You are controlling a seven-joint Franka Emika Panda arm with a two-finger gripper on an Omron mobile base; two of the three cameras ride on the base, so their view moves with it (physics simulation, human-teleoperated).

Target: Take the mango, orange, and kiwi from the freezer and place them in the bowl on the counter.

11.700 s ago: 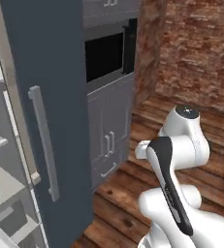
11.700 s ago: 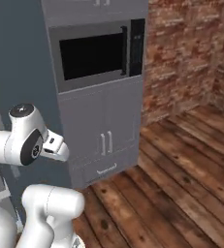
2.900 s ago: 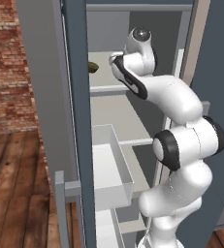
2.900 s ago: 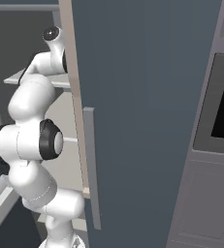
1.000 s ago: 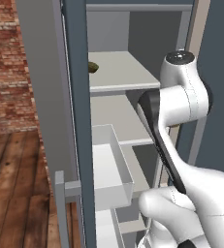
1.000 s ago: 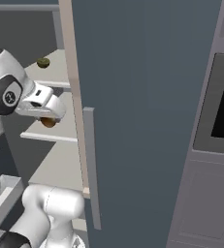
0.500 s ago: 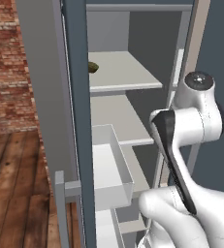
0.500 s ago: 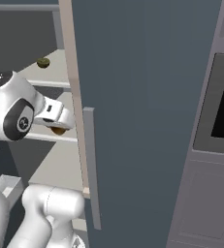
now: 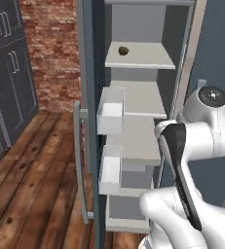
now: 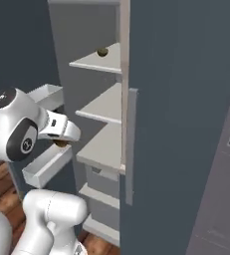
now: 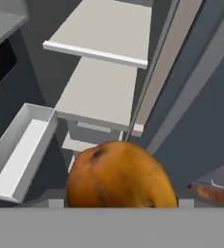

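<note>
Across both base views the whole picture has slid sideways within the last half second, so I read that as the base turning away, not as anything in the kitchen moving. The freezer (image 9: 133, 24) stands open, with its long door (image 10: 181, 99) edge-on to the left camera, and brick wall with dark cabinets has come into the left camera's side.

My arm (image 9: 201, 131), which was stretched up to the top shelf (image 9: 140, 57) about 3 seconds ago, is now folded back close to the body at mid height. Both of the 2 white drawers (image 9: 111, 109) hang pulled out as before.

At the gripper (image 10: 61, 141) the fingers are closed on the mango (image 11: 120, 177). It sits right against the hand camera, clear of every shelf, with the jaw tips hidden behind it. So 1 of the 3 fruits is out of the freezer and in hand, by my judgement.

On the top shelf a small dark olive lump, most likely the kiwi (image 9: 123, 50), lies where it lay before, untouched.

My next leg is the drive to the bowl, and the risk is the fruit slipping while the base swings.
</note>
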